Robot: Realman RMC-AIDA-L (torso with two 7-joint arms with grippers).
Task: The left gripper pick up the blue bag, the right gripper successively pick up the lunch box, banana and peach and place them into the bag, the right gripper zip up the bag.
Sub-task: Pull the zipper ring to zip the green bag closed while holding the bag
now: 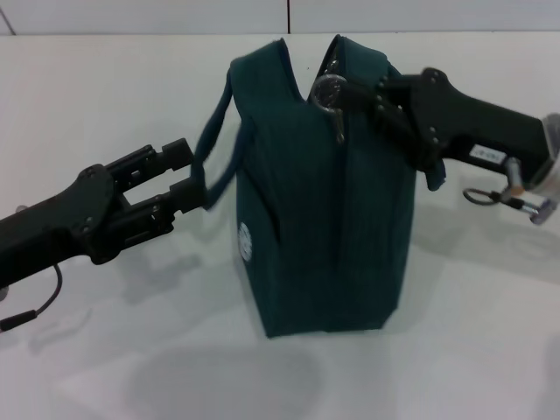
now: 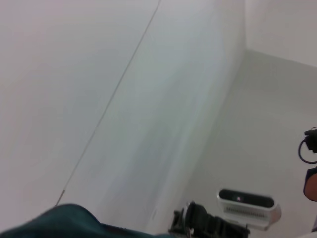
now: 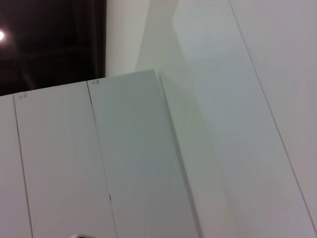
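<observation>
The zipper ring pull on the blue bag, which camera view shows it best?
The head view: the zipper ring pull hangs at the top of the blue bag, beside the right gripper. The left wrist view shows only a corner of teal fabric; the right wrist view shows no bag at all.

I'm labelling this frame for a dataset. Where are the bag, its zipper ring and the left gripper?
bag point(image 1: 324, 236), head view, middle of its front fabric.
zipper ring point(image 1: 329, 92), head view, the metal loop.
left gripper point(image 1: 194, 179), head view, between its fingertips by the handle.

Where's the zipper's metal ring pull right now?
Head view: the ring pull sits at the blue bag's top, just left of the right gripper.
</observation>
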